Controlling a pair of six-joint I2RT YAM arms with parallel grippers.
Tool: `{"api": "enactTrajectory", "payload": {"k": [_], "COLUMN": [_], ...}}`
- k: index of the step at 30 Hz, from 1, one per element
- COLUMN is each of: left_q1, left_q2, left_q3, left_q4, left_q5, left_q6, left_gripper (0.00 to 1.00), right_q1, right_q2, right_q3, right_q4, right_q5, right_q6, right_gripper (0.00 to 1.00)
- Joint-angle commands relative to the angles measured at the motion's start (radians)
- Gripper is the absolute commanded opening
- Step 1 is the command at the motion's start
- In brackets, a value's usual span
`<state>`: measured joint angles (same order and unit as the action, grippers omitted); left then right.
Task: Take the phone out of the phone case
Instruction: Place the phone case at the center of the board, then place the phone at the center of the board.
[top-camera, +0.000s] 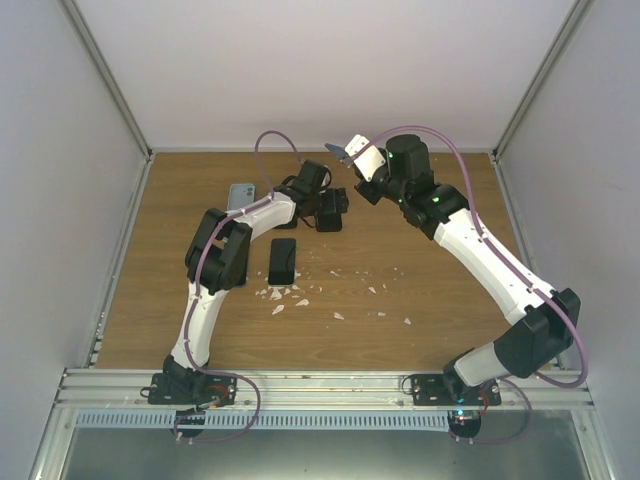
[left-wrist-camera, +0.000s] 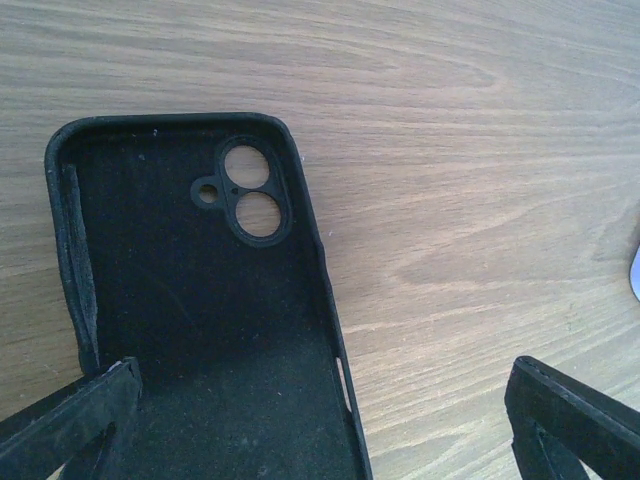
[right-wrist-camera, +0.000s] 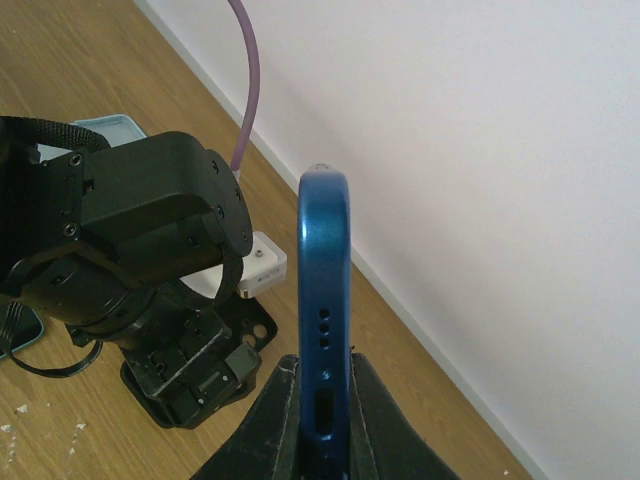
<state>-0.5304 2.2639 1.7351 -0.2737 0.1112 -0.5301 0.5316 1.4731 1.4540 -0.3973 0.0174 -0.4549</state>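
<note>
Wooden desk inside white walls
A black phone-shaped slab lies flat left of centre, with white flakes scattered at its near end and off to the right. A pale blue rectangle lies farther back and left. A metal rail borders the near edge.

High overhead view, close wrist views, shared tabletop

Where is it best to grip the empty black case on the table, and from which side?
Probably the long wall nearer its camera holes, from above: the black case lies flat, hollow side up, so that thin wall stands free for pinching.
</note>
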Motion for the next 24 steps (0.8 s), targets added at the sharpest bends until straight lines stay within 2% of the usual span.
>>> {"api": "enactTrajectory", "payload": {"k": [1, 12, 24], "left_q1": [-0.007, 0.012, 0.088], "left_q2": [-0.061, -0.231, -0.504], "left_q3": [0.017, -0.039, -0.204], "left_q4": [0.035, 0.048, 0.090], "left_q5": [0.005, 0.013, 0.066], "left_q6": [0.014, 0.024, 0.048], "left_gripper": [0.99, 0.99, 0.99], "right_q1": [-0.010, -0.009, -0.006], "right_q2": [-0.028, -0.057, -0.083], "right_q3": [0.024, 0.025, 0.030], "right_q4": [0.050, 0.091, 0.112], "right_q5": [-0.004, 0.078, 0.084], "right_q6": [0.002, -0.105, -0.196], "right_gripper": [0.01, 0.00, 0.01]}}
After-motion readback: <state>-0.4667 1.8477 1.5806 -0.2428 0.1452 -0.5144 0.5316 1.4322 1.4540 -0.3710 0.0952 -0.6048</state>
